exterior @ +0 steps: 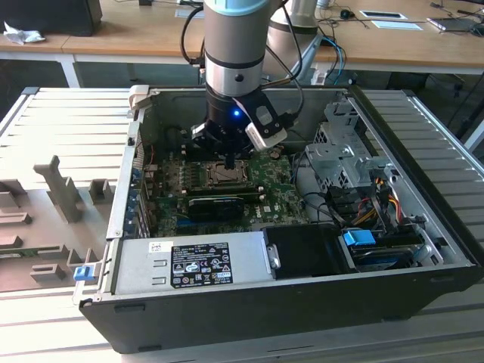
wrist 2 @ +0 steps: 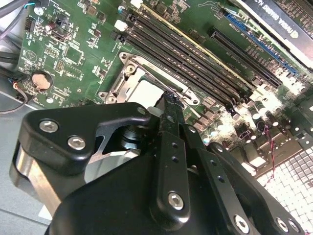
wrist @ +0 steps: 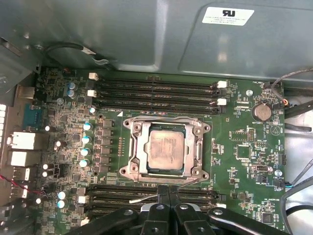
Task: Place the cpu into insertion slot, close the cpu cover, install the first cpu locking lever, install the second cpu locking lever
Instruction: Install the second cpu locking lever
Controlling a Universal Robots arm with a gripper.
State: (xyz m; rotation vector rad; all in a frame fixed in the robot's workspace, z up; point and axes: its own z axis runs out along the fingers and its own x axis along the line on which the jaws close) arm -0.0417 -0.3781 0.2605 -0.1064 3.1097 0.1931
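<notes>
The cpu (wrist: 166,149) lies flat in the insertion slot (wrist: 128,170), its silver-grey top showing through the window of the cpu cover (wrist: 166,125), which lies down around it. My gripper (wrist: 169,192) is shut, its fingers pressed together with nothing seen between them, tips at the socket's edge. A thin silver locking lever (wrist: 142,199) sticks out right beside the tips. In the second wrist view the gripper (wrist 2: 168,98) points down at the socket rim next to the cpu (wrist 2: 144,90). In the exterior view the gripper (exterior: 229,162) hangs over the socket inside the open computer case.
Black memory slots (wrist: 156,90) run along both sides of the socket. A long black card (exterior: 215,204) lies just in front of it, then the power supply (exterior: 189,261). A drive cage (exterior: 340,151) and cables stand at the exterior view's right. Case walls (exterior: 125,174) enclose everything.
</notes>
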